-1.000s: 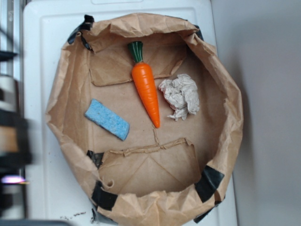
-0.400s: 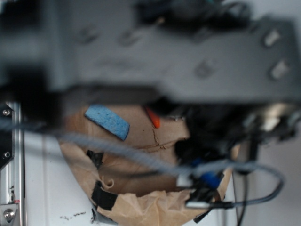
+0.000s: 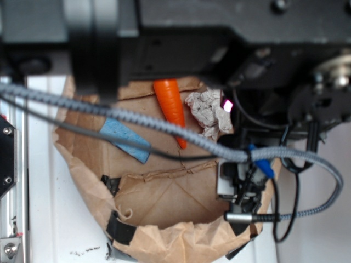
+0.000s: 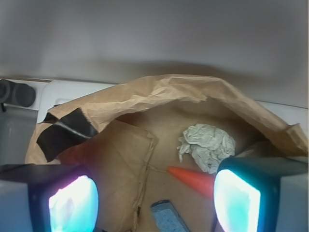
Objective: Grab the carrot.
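In the wrist view the gripper [image 4: 154, 198] fills the bottom edge, its two glowing fingers [image 4: 72, 203] set wide apart with nothing between them. Just past them lies one end of the blue sponge [image 4: 169, 220], and the pointed tip of the carrot [image 4: 190, 177] pokes out from behind the right-hand finger, lying on the floor of the paper bag [image 4: 159, 94]. Beyond the tip sits a crumpled paper wad [image 4: 207, 145], near the far wall of the bag.

The exterior view gives what the wrist view cannot: most of the carrot's [image 3: 171, 107] body, lying lengthwise between sponge [image 3: 129, 142] and paper wad [image 3: 208, 112], its top end hidden under the blurred dark arm [image 3: 181, 38]. A grey braided cable [image 3: 164, 129] crosses over the carrot and sponge. The bag [image 3: 181, 241] rests on a white bench [image 3: 49, 219].
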`<state>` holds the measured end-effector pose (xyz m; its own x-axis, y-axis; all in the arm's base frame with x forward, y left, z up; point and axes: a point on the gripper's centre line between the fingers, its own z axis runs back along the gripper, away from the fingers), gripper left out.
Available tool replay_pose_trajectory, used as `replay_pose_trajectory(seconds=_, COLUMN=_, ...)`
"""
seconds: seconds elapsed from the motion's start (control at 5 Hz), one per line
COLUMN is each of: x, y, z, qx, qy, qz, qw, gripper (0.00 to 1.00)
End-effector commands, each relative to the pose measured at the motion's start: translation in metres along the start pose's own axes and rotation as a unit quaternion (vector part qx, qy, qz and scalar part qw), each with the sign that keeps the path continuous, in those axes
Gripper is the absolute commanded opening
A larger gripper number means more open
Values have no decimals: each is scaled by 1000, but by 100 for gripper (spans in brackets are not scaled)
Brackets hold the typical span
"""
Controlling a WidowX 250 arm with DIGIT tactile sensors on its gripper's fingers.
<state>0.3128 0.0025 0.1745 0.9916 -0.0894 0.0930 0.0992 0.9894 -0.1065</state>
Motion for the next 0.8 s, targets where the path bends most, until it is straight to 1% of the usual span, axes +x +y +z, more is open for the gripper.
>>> replay_pose_trajectory(seconds=0.0, x=8, y=-5, z=21, qx=3, qy=-35, qz=-8, qw=999, gripper=100)
replay_pose_trajectory(seconds=0.2, x=-17, y=3, z=1, qx=30, qy=-41, qz=-51, qw=997, gripper=100)
replay_pose_trajectory(seconds=0.4, x=-34, y=22, z=-25, qx=64, qy=-47, qz=-90, qw=993, gripper=100)
replay_pose_trajectory(seconds=0.6, x=-41, y=39, z=-42, qx=77, qy=-45, qz=-118, qw=989, gripper=100)
